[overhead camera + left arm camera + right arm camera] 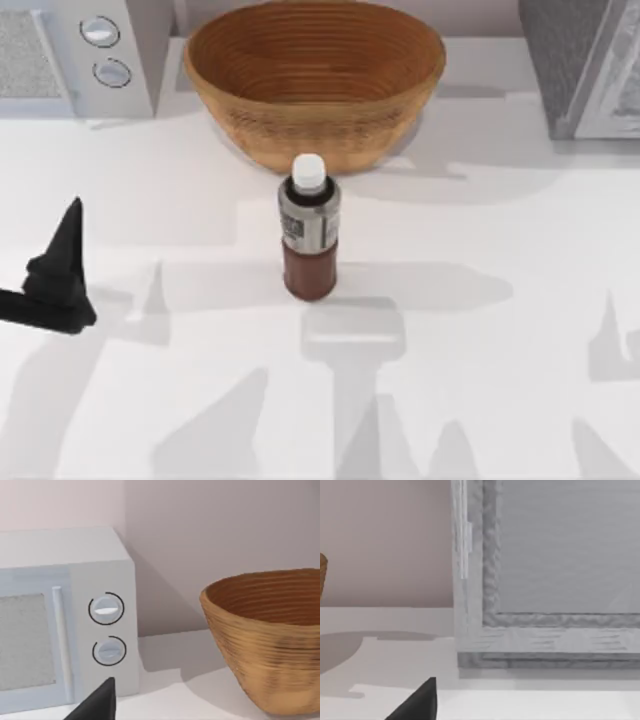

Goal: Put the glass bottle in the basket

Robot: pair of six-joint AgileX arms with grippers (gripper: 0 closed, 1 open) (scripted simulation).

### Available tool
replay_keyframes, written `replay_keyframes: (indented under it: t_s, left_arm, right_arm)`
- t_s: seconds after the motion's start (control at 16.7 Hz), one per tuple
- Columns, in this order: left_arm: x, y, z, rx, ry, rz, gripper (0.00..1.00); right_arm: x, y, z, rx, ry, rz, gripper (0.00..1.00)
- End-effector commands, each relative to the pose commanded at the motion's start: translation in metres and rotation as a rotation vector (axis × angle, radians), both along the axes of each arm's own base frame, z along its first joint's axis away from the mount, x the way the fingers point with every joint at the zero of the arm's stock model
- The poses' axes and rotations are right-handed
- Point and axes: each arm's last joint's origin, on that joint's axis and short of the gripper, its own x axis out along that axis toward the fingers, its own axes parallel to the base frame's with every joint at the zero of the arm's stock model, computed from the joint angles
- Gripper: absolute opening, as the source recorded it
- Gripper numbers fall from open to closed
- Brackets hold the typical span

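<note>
The table point(500, 330) is carrying everything, white and mostly bare at the front. At its far left a microwave point(80, 55) is standing, and at its far right a grey appliance point(585, 60). Between them, at the back centre, the basket point(315, 85) is sitting with its wide mouth open upward. Just in front of it, close to its near wall but apart from it, the glass bottle point(309, 228) is standing upright on the table.

The left gripper point(60, 275) is hovering near the table's left edge, well apart from the bottle and holding nothing; how far its fingers are parted I cannot tell. The right gripper point(417, 702) is facing the grey appliance, its fingers equally unreadable.

The bottle is likely stiff, smooth and breakable, and tall enough to tip, so gripping across the labelled mid-body, below the white cap point(308, 172), seems safest.
</note>
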Motion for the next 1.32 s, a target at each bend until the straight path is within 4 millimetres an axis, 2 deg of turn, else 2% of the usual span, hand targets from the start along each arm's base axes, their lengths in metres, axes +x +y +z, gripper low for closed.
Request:
replay_keyframes:
  t_s: [0.18,0.3,0.6,0.78,0.96,1.32]
  left_arm:
    - [0.028,-0.018,-0.004,0.009,0.028,-0.129,1.0]
    - [0.047,-0.033,-0.013,0.016,0.048,-0.214,1.0]
    - [0.081,-0.072,-0.055,0.035,0.089,-0.403,1.0]
    - [0.089,-0.089,-0.082,0.045,0.104,-0.486,1.0]
    - [0.092,-0.099,-0.1,0.051,0.108,-0.538,1.0]
    - [0.092,-0.102,-0.105,0.053,0.108,-0.553,1.0]
  right_arm:
    - [0.0,0.0,0.0,0.0,0.0,0.0,1.0]
    - [0.0,0.0,0.0,0.0,0.0,0.0,1.0]
    - [0.0,0.0,0.0,0.0,0.0,0.0,1.0]
    - [0.0,0.0,0.0,0.0,0.0,0.0,1.0]
    - [0.0,0.0,0.0,0.0,0.0,0.0,1.0]
    - [0.0,0.0,0.0,0.0,0.0,0.0,1.0]
